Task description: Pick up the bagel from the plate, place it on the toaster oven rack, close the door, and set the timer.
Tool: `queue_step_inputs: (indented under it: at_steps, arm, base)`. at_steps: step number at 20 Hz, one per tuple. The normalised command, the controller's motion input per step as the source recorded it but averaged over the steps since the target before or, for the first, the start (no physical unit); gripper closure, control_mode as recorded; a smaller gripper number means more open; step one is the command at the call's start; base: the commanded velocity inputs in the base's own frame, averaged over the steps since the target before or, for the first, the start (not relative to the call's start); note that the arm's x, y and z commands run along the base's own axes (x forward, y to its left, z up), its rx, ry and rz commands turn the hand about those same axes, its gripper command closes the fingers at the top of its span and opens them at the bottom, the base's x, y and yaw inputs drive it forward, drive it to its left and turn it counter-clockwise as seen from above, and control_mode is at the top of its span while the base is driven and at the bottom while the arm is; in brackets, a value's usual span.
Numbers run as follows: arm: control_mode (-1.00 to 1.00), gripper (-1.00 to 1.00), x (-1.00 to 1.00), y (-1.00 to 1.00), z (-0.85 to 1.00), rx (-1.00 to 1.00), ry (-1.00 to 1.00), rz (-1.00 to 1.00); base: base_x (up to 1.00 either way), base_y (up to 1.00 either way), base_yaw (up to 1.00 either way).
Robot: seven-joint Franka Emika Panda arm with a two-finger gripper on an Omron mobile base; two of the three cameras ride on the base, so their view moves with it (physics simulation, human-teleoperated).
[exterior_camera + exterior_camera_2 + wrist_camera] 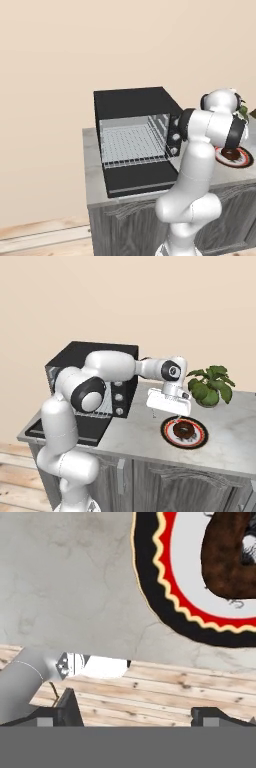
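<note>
The dark brown bagel (184, 429) lies in the middle of the red-rimmed plate (167, 432) on the grey counter, right of the black toaster oven. My gripper (166, 415) hangs open and holds nothing, just above the counter by the plate's left edge. In the hand view the plate (170, 577) and the bagel (225, 562) sit at the upper right, ahead of my fingertips (70, 709). The oven's door (142, 177) lies folded down flat. Inside the cavity the silver toaster oven rack (131, 142) shows. My arm covers part of the plate (245, 161) in the left base view.
A potted green plant (210, 386) stands just behind the plate. Round knobs (119, 398) run down the oven's right front panel. The counter's front edge (150, 458) is close below the plate, with wooden floor beneath. A beige wall backs the counter.
</note>
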Motion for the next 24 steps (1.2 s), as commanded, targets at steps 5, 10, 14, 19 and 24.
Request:
queue_step_inputs:
  at_steps: [5, 10, 14, 19, 24]
  arm:
    - [-1.00, -1.00, 0.00, 0.00, -0.13, 0.01, -0.04, 0.03]
    - [-1.00, -1.00, 0.00, 0.00, -0.09, 0.00, -0.12, 0.04]
    - [-1.00, -1.00, 0.00, 0.00, -0.03, 0.00, -0.19, 0.01]
    - [-1.00, -1.00, 0.13, 0.00, -0.01, 0.00, -0.15, -0.01]
    - [-1.00, -1.00, 0.47, 0.00, -0.05, 0.00, 0.00, -0.07]
  base:
    - [0.00, 0.00, 0.00]
    - [0.00, 0.00, 0.00]
    - [0.00, 0.00, 0.00]
    - [0.00, 0.00, 0.00]
    - [0.00, 0.00, 0.00]
